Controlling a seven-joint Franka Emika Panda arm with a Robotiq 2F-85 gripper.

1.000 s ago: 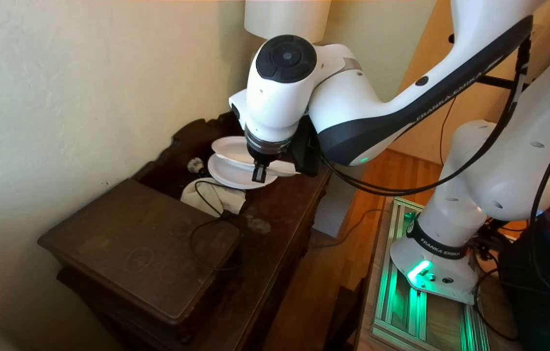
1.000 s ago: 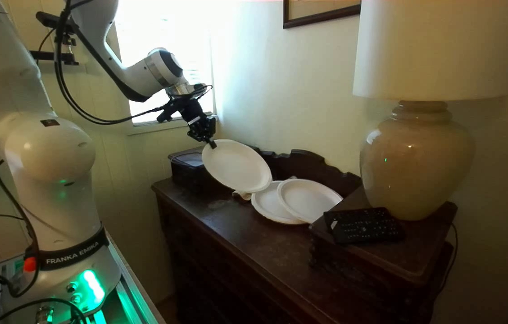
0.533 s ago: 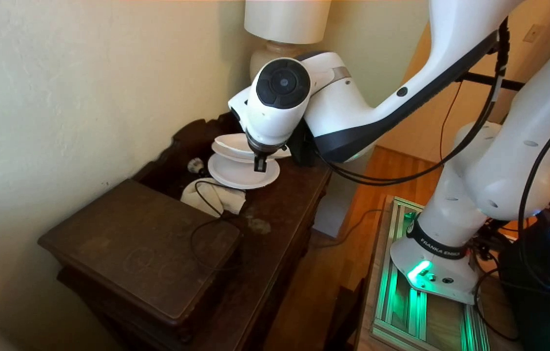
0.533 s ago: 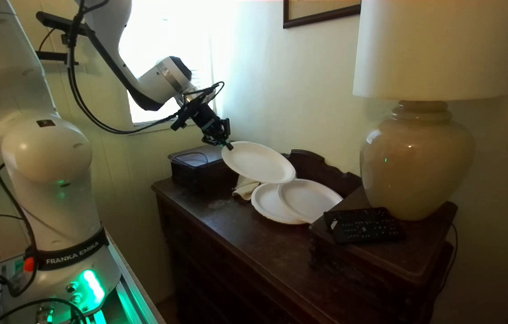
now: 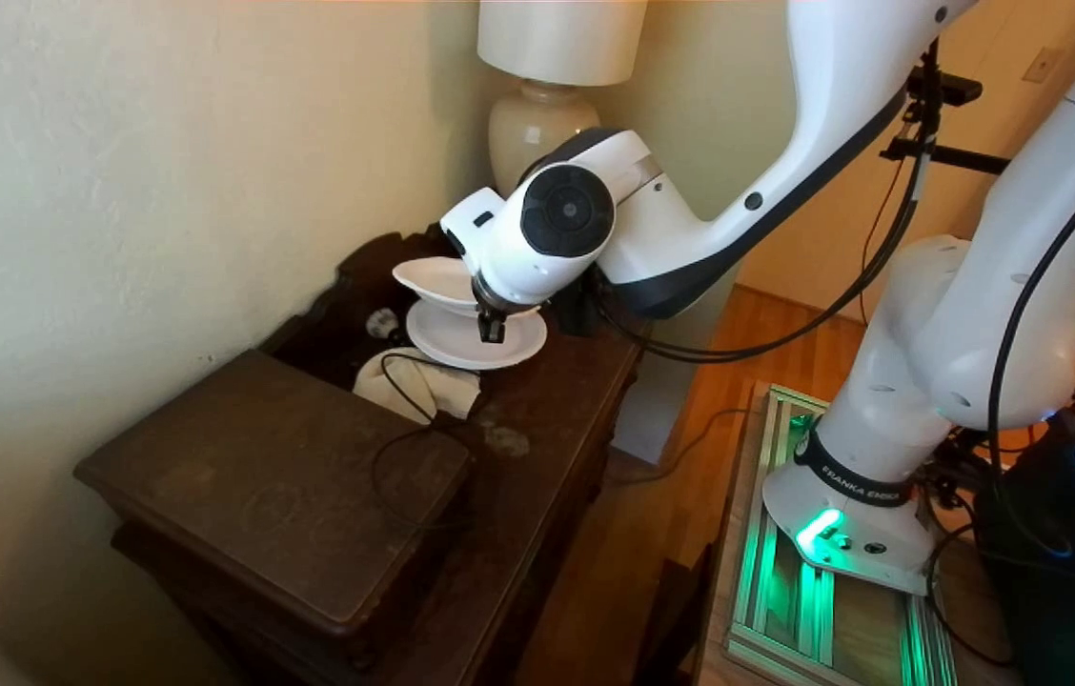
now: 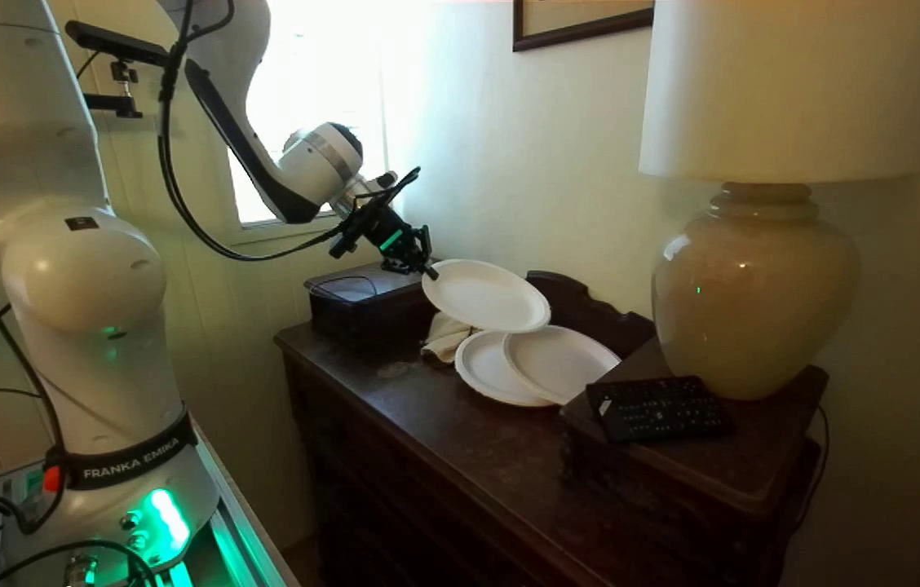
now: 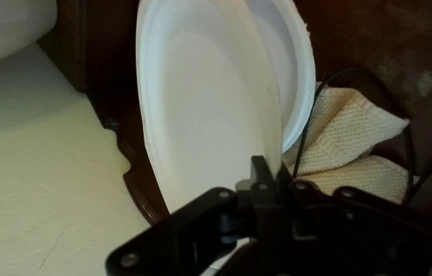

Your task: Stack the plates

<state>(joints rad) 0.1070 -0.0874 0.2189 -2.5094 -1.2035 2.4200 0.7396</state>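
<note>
Three white round plates show. My gripper (image 6: 432, 271) is shut on the rim of one plate (image 6: 486, 295) and holds it tilted above the dresser. The other two plates lie on the dresser: a lower plate (image 6: 493, 368) and an upper plate (image 6: 564, 363) that partly overlaps it. The held plate's low edge is near their back edges; I cannot tell if it touches. In an exterior view the gripper (image 5: 492, 331) and held plate (image 5: 435, 278) are above a resting plate (image 5: 476, 345). In the wrist view the held plate (image 7: 204, 96) covers much of a resting plate (image 7: 303, 80).
A cream cloth (image 5: 418, 383) with a black cable lies beside the plates, near a raised dresser box (image 5: 271, 476). A lamp (image 6: 754, 302) and a black keypad-like object (image 6: 660, 408) stand on the opposite raised end. The wall and carved backboard (image 6: 562, 297) are behind the plates.
The gripper, still holding its plate, has moved along the dresser toward the resting plates and the wall, and the plate has tipped flatter. The resting plates have not visibly moved.
</note>
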